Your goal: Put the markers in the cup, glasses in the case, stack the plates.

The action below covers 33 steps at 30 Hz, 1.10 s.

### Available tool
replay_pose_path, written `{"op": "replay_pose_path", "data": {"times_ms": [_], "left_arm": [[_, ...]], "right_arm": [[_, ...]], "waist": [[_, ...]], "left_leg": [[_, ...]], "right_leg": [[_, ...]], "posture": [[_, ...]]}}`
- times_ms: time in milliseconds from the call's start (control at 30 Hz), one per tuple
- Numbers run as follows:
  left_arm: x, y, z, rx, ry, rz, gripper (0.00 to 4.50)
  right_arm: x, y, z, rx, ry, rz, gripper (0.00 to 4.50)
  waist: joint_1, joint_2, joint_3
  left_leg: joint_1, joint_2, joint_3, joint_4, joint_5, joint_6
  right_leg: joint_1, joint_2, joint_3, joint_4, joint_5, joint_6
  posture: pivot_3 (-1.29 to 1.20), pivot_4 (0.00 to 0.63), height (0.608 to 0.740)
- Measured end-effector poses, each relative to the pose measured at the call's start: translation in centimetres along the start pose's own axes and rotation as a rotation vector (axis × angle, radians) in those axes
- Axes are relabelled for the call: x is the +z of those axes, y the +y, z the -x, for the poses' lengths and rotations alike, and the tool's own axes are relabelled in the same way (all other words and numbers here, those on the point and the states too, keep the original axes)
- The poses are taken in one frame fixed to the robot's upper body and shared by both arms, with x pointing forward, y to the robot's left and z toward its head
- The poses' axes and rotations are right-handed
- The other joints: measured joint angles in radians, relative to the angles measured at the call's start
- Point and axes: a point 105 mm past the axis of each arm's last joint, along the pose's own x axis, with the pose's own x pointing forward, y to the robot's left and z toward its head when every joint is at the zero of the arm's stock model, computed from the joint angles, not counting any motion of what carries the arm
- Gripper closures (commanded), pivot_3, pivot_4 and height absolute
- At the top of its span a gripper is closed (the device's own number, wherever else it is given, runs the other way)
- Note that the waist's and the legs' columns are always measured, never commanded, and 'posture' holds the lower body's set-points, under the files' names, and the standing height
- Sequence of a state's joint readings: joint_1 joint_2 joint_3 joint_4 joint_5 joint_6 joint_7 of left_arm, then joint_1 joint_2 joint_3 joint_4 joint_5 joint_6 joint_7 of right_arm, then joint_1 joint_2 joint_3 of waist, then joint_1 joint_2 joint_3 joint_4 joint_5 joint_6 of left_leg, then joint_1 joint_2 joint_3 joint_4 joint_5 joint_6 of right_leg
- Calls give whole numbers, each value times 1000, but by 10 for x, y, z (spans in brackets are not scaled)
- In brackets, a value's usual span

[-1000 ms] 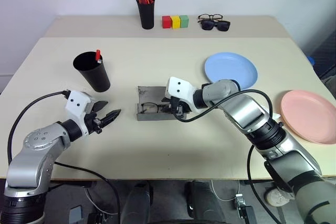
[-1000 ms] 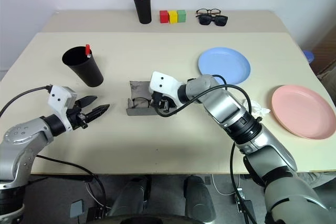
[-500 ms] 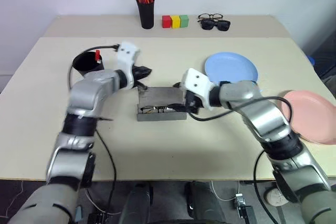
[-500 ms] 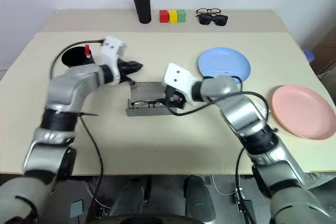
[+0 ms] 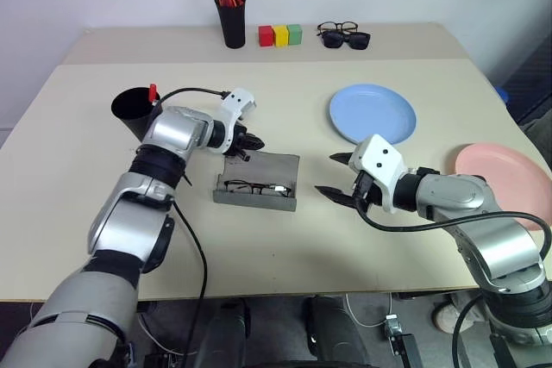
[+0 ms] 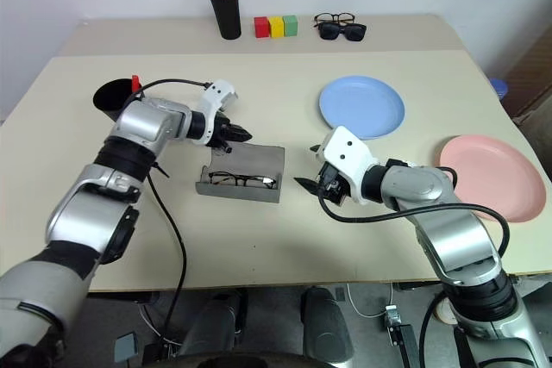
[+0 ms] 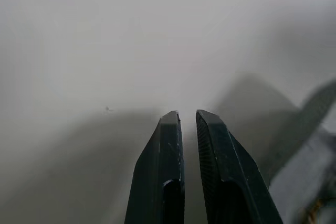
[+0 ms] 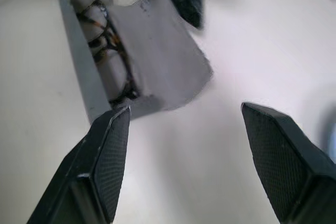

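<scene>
Surface: beige table (image 5: pixel 259 256).
Case (image 5: pixel 259 180): open, glasses (image 5: pixel 250 188) inside.
Left gripper (image 5: pixel 255 141): pressed together, at lid's far-left edge.
Right gripper (image 5: pixel 332 175): spread, empty, right of case.

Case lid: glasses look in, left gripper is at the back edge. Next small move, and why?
Probably nudge the lid forward and down with the left gripper to close the case. The glasses already lie inside, the lid is open and lying back, and the left gripper's shut tips sit right at its rear edge. The right gripper is open and clear of the case, so nothing blocks the lid.
</scene>
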<state>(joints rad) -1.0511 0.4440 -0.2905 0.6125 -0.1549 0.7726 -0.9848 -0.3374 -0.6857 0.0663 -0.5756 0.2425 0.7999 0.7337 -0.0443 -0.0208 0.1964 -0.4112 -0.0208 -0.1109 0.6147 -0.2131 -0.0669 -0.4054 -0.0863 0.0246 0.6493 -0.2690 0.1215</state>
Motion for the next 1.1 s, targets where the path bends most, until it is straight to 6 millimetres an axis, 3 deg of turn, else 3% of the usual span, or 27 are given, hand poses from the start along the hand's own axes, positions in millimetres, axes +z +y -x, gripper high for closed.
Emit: {"op": "replay_pose_path", "data": {"times_ms": [200,267,367,500,600,767,933,1100], "left_arm": [[-19,-31,27,-73,-6,-190,4035],[-36,-47,36,-113,8,-220,4035],[-52,-67,50,-164,-7,-254,4035],[-59,-78,59,-156,-116,-257,4035],[-48,-78,57,-90,-307,-225,4123],[-31,-66,75,41,-451,-220,4123],[-20,-77,71,4,-549,-170,4123],[5,-106,55,-172,-601,-245,4123]], "right_arm": [[-24,-35,-2,-153,82,-69,1086],[-33,-54,-4,-234,134,-68,1086],[-48,-81,-7,-352,220,-26,1086],[-67,-95,-24,-380,299,139,1086],[-82,-106,-33,-410,348,211,1918],[-91,-115,-35,-428,379,270,4423],[-78,-114,-24,-444,358,350,4423],[-68,-114,34,-489,426,392,4423]], "waist": [[3,0,0],[0,1,0],[1,1,0],[1,2,0],[6,1,0],[5,1,0],[11,2,0],[36,2,0]], "left_leg": [[0,0,0,0,0,0],[1,0,1,0,0,0],[1,0,1,0,0,0],[2,0,3,0,0,0],[1,0,2,1,0,0],[1,0,2,0,0,0],[1,0,2,1,0,0],[0,-1,2,1,0,0]], "right_leg": [[0,0,1,0,0,0],[0,-1,1,0,0,0],[0,-1,1,0,0,-1],[1,-1,2,-1,0,-1],[1,-2,1,-1,0,-1],[1,-1,1,-1,0,-1],[1,-1,1,-1,0,0],[2,-2,1,-2,0,0]], "posture": [[0,150,740],[0,150,740],[0,150,740],[0,150,740],[0,150,740],[0,150,740],[0,150,740],[0,150,740]]}}
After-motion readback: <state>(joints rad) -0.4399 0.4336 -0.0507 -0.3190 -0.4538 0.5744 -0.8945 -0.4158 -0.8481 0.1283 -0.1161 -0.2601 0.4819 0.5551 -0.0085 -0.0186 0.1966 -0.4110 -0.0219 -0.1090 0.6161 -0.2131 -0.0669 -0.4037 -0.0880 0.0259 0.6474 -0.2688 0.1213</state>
